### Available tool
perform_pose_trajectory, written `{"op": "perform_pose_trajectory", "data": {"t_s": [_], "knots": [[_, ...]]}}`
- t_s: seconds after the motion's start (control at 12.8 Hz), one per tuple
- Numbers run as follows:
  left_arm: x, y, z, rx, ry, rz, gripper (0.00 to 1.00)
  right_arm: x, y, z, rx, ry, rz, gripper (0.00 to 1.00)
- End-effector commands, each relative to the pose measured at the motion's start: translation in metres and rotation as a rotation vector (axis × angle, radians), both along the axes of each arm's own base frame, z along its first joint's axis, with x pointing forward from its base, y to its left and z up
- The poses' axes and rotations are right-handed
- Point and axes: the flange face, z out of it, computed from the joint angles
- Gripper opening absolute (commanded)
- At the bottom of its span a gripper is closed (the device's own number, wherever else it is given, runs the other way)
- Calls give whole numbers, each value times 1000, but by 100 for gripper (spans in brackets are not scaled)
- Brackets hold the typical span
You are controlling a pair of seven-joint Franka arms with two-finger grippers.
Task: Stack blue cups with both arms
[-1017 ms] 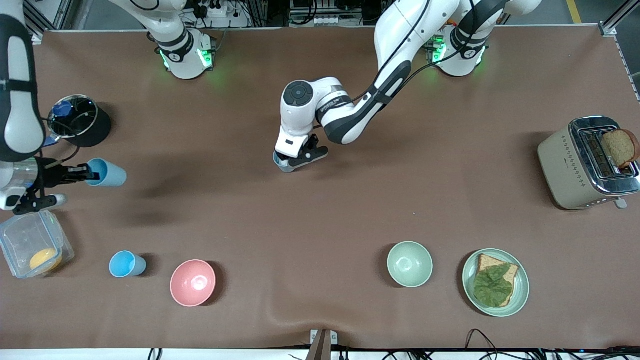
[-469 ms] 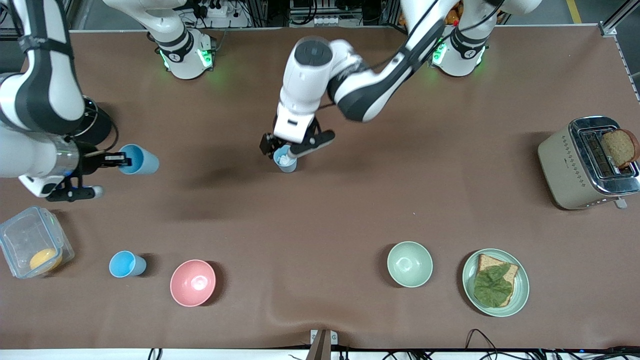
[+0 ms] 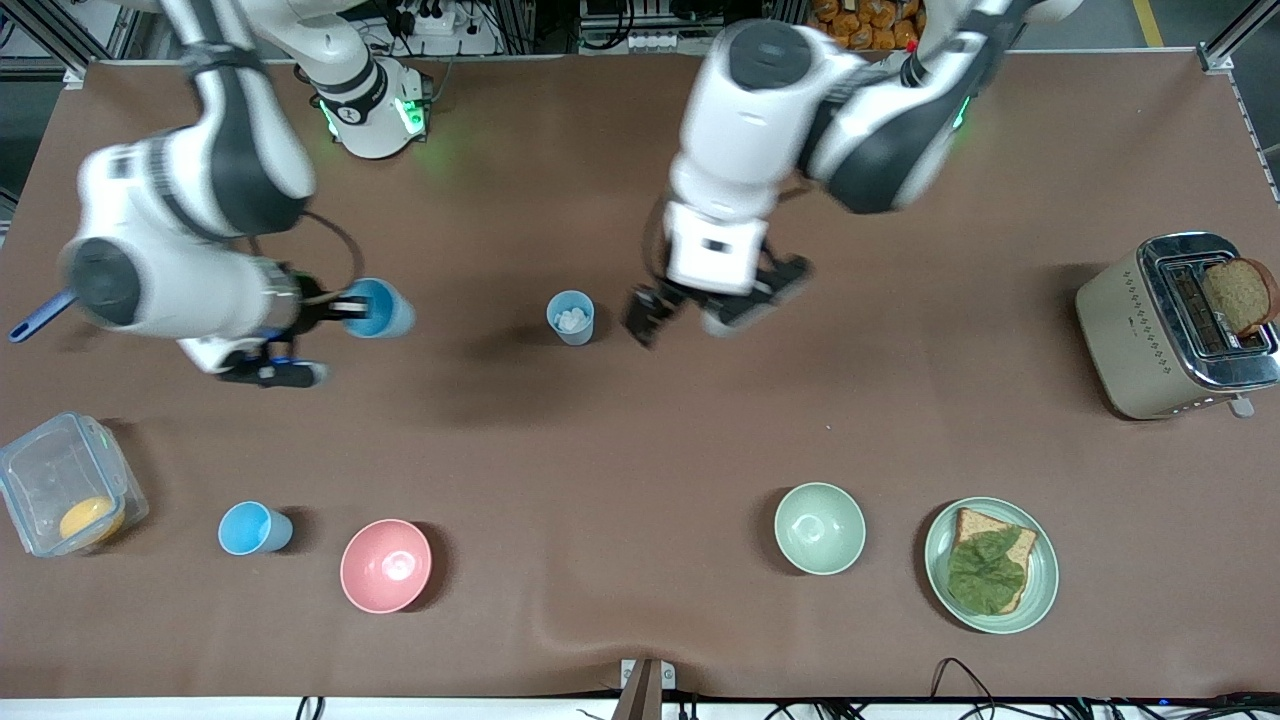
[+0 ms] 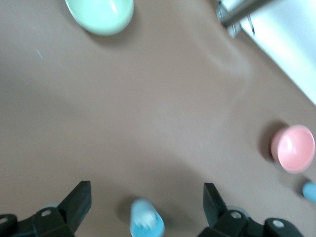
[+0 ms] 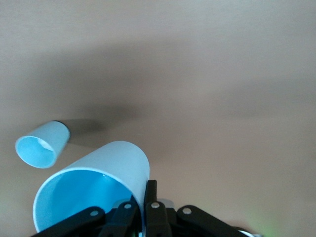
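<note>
The right claw [image 3: 345,305] carried a bright sky-blue plastic cup [image 3: 380,308], pinched by its rim; the left claw [image 3: 712,310] hung wide open, empty, beside the standing pale grey-blue cup [image 3: 571,317], which probably needed the carried cup lowered into it next.

The left end effector [image 3: 712,300] hangs in the air over the middle of the surface, jaws spread wide and empty. The right end effector [image 3: 335,305], raised toward its own arm's end, is clamped on a blue cup's [image 3: 378,308] rim.

We see both arms motion-blurred in the front view. The left end effector [image 4: 145,207] is cut off by the left wrist picture's edge, and the white contents of the pale cup [image 3: 571,318] are too small to identify.
</note>
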Motion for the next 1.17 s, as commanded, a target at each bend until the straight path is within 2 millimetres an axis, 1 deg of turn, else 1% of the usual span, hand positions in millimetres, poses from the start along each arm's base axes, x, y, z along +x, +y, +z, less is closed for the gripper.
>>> {"op": "perform_pose_trajectory", "data": {"t_s": [0.0,0.08,0.16,0.23,0.31,0.39,0.47,0.55,0.63,0.7,0.78,0.86,0.94,1.02,1.09], "knots": [[-3,49,32,64,17,-52,100,-36,47,-16,-25,-47,-83,0],[-1,69,47,78,14,-43,100,-45,73,-22,-41,-53,-98,0],[-6,77,61,73,17,-31,100,-52,93,-27,-55,-63,-128,0],[-17,84,72,102,41,-43,100,-62,111,-38,-67,-81,-169,0],[-24,96,79,154,74,-78,100,-70,125,-49,-70,-107,-203,0],[-22,116,92,174,68,-104,100,-77,136,-59,-76,-119,-229,0],[-15,143,103,175,57,-95,100,-83,151,-65,-85,-123,-247,0],[-16,159,112,187,60,-99,100,-86,160,-68,-86,-133,-262,0],[-21,167,109,220,91,-103,100,-90,168,-70,-87,-137,-268,0],[-24,170,109,245,96,-115,100,-92,172,-73,-92,-135,-271,0],[-21,174,112,250,86,-129,100,-92,174,-75,-93,-137,-279,0],[-18,179,113,275,74,-212,100,-94,179,-76,-90,-145,-282,0],[-13,192,114,286,73,-281,100,-95,184,-81,-91,-150,-288,0],[-7,212,118,297,68,-310,100,-97,189,-86,-93,-155,-298,0],[-5,225,123,309,60,-350,100,-99,194,-90,-91,-162,-299,0]]}}
